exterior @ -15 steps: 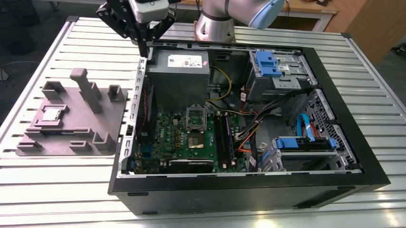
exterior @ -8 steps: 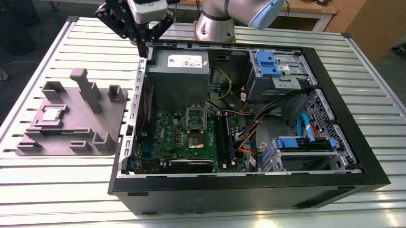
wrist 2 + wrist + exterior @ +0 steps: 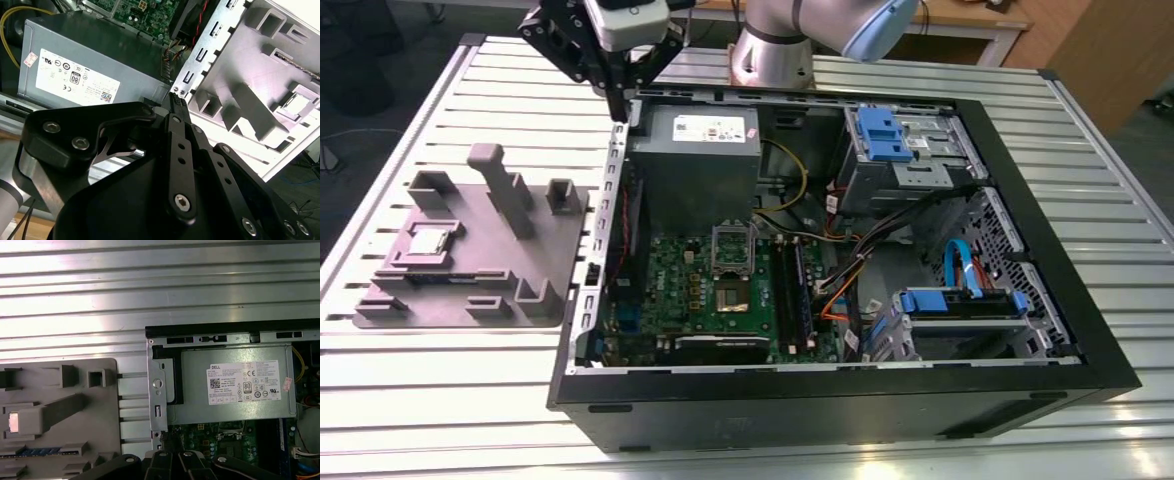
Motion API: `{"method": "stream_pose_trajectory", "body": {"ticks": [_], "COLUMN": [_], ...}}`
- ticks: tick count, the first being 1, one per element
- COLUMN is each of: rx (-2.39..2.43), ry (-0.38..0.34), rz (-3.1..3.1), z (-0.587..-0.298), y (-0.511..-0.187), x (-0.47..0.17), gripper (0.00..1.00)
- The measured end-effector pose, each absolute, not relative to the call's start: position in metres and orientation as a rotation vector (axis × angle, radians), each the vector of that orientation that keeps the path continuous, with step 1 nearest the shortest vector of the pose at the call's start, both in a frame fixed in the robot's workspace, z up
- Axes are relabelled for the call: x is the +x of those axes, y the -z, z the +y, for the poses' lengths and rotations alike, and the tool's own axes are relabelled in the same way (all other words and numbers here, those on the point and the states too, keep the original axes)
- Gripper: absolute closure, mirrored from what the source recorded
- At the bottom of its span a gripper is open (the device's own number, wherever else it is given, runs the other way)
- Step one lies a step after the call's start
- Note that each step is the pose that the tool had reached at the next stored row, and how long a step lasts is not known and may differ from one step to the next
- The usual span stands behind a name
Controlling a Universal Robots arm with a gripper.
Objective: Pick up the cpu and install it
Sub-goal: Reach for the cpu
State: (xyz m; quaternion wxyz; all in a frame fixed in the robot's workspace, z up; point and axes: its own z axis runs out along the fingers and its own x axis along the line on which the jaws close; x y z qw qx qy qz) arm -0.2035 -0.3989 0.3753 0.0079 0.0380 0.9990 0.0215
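Note:
The cpu [image 3: 427, 241], a small silver-topped square, lies in a recess of the grey plastic tray [image 3: 547, 250] on the table at the exterior view's left. It also shows in the first wrist view, cpu [image 3: 13, 421], and in the second wrist view, cpu [image 3: 299, 103]. My black gripper [image 3: 622, 108] hangs above the far left corner of the open computer case [image 3: 854, 400], its fingers drawn together on nothing; its tip [image 3: 177, 102] points at the case's edge. The cpu sits well apart from it. On the green motherboard [image 3: 680, 290] the socket [image 3: 731, 242] stands with its frame up.
A grey power-supply box [image 3: 698, 150] fills the case's far left part, right beside the gripper. Blue drive bays [image 3: 897, 140] and loose cables [image 3: 854, 270] fill the case's right side. The tray has upright posts [image 3: 500, 185]. The table [image 3: 440, 400] is ribbed metal.

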Motion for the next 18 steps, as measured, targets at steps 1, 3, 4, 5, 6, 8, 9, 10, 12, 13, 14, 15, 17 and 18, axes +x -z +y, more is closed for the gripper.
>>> {"method": "stream_pose_trajectory", "body": {"ticks": [1, 3, 4, 5, 6, 8, 9, 10, 12, 13, 14, 15, 17, 18], "rx": [0.119, 0.119, 0.119, 0.119, 0.119, 0.119, 0.119, 0.119, 0.119, 0.119, 0.119, 0.119, 0.119, 0.119], "ry": [-0.067, -0.067, -0.067, -0.067, -0.067, -0.067, -0.067, -0.067, -0.067, -0.067, -0.067, -0.067, -0.067, -0.067], "rz": [3.123, 3.123, 3.123, 3.123, 3.123, 3.123, 3.124, 3.124, 3.124, 3.124, 3.124, 3.124, 3.125, 3.125], "z": [-0.3989, -0.3989, -0.3989, -0.3989, -0.3989, -0.3989, -0.3989, -0.3989, -0.3989, -0.3989, -0.3989, -0.3989, -0.3989, -0.3989], "y": [-0.3752, -0.3749, -0.3747, -0.3746, -0.3745, -0.3742, -0.3736, -0.3734, -0.3732, -0.3731, -0.3730, -0.3729, -0.3726, -0.3725], "x": [-0.2037, -0.2042, -0.2044, -0.2046, -0.2048, -0.2053, -0.2061, -0.2063, -0.2065, -0.2067, -0.2068, -0.2069, -0.2072, -0.2074], "gripper": [0.90, 0.90, 0.90, 0.90, 0.90, 0.90, 0.90, 0.90, 0.90, 0.90, 0.90, 0.90, 0.90, 0.90]}}
